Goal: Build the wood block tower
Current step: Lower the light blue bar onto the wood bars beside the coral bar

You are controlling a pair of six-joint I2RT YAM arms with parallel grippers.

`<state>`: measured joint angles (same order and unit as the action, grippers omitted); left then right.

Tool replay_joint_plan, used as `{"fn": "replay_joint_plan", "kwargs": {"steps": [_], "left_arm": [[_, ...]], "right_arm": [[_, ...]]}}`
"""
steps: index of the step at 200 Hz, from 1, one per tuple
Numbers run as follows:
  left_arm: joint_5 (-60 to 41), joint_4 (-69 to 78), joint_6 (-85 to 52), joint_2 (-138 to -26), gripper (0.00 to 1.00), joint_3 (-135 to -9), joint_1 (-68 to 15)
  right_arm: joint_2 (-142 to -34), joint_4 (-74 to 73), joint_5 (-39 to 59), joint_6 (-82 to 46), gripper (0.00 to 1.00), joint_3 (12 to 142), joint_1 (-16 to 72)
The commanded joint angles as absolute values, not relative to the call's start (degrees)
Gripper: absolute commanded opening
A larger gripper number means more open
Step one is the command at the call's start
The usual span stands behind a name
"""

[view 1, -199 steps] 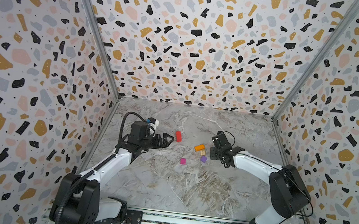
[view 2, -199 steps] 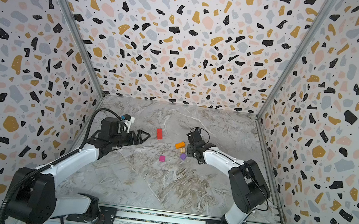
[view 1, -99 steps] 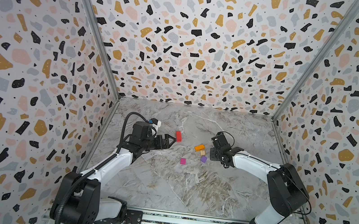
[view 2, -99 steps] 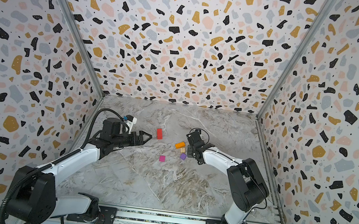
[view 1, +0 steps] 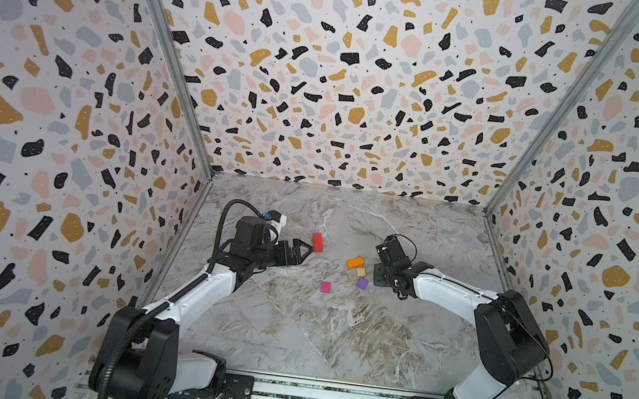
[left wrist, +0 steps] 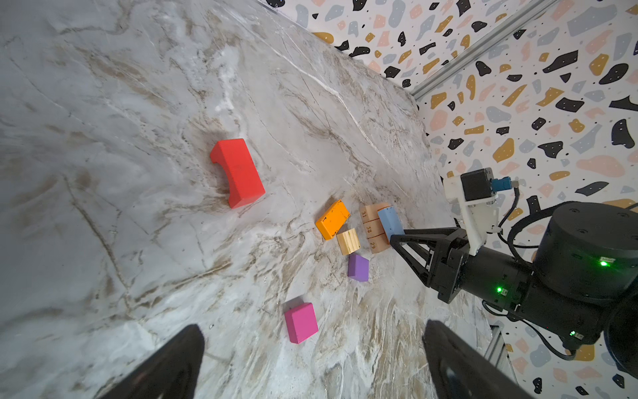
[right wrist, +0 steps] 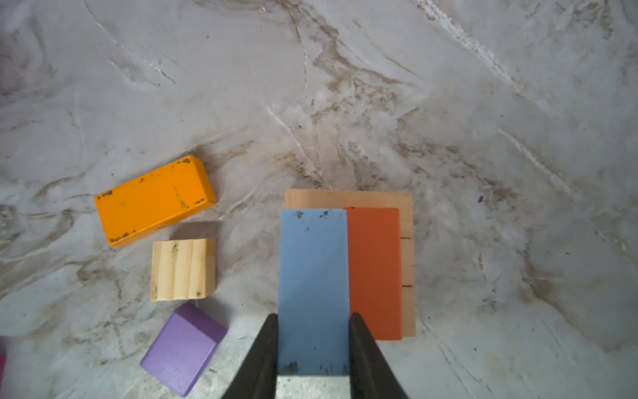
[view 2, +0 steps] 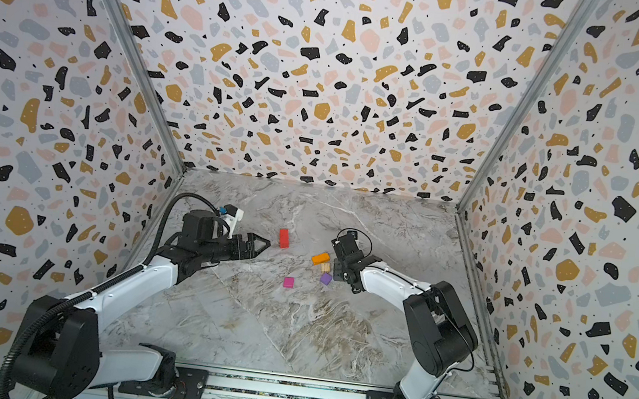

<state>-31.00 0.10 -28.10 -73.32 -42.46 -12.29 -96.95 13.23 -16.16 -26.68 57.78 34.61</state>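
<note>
Clamping the light blue wooden bar (right wrist: 312, 269) in its jaws, the right gripper (right wrist: 313, 316) holds it just beside the red-orange bar (right wrist: 374, 273) over the tan base bars (right wrist: 407, 262), apparently to fill that layer; the left gripper (view 1: 305, 249) stands open-jawed, empty.

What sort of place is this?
Probably a small robot test booth: a left arm and right arm mounted on a metal rail, speckled walls boxing in a marble-look table, scattered wood blocks, and the right hand gripping a blue block.
</note>
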Motion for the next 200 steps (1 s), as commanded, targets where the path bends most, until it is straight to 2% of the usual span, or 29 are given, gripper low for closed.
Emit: {"fn": "replay_joint_plan", "kwargs": {"steps": [1, 200], "left_arm": [[-31.29, 1.24, -27.33, -73.27, 1.0, -42.8, -12.55], [-30.97, 1.05, -27.11, -73.11, 1.0, -42.89, -12.56]], "right_arm": [[-97.22, 12.91, -17.14, -26.46, 0.24, 57.67, 34.49], [-97.68, 12.98, -17.31, -26.7, 0.32, 57.79, 34.51]]}}
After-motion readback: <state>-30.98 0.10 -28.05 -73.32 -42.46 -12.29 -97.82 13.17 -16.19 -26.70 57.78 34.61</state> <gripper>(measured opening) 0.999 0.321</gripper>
